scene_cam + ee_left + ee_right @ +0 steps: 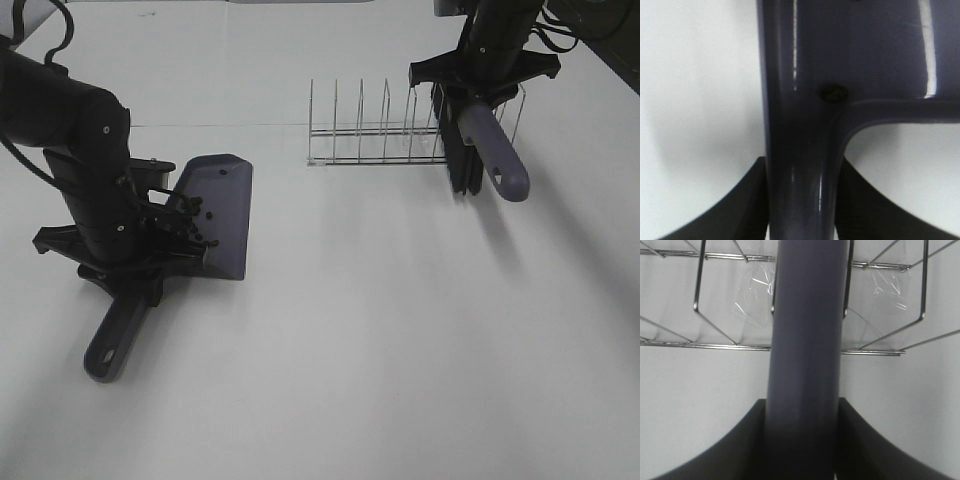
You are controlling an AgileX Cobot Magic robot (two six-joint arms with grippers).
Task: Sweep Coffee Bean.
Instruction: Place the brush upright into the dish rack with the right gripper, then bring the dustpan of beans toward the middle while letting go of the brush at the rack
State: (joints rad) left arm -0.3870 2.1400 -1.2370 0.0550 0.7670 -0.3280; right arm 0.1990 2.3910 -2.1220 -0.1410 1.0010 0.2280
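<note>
On the left side of the white table (pixel 400 340), the grey-purple dustpan (pixel 225 210) lies flat with its open edge facing the centre of the work surface and its handle (pixel 110 345) pointing toward the near edge. The left gripper (pixel 145 280) is clamped on this handle just behind the pan body. In the left wrist view, the two dark fingers (pixel 740 210) press against both sides of the handle with no visible gap, so the jaws are closed to the width of the handle. The coffee beans (pixel 195 222) are inside the dustpan, grouped at its rear wall close to the gripper. The front part of the pan floor carries none. In the left wrist view, one bean (pixel 834 93) sits in the corner where the handle meets the pan. At the far right of the table, the right gripper (pixel 470 100) grips the grey-purple brush (pixel 497 155) by its handle. The right wrist view shows the fingers (pixel 730 450) tight against both sides of the handle. The black bristles (pixel 462 170) point down toward the table, at the right end of the wire rack (pixel 370 135). Whether the brush touches the rack cannot be determined.
</note>
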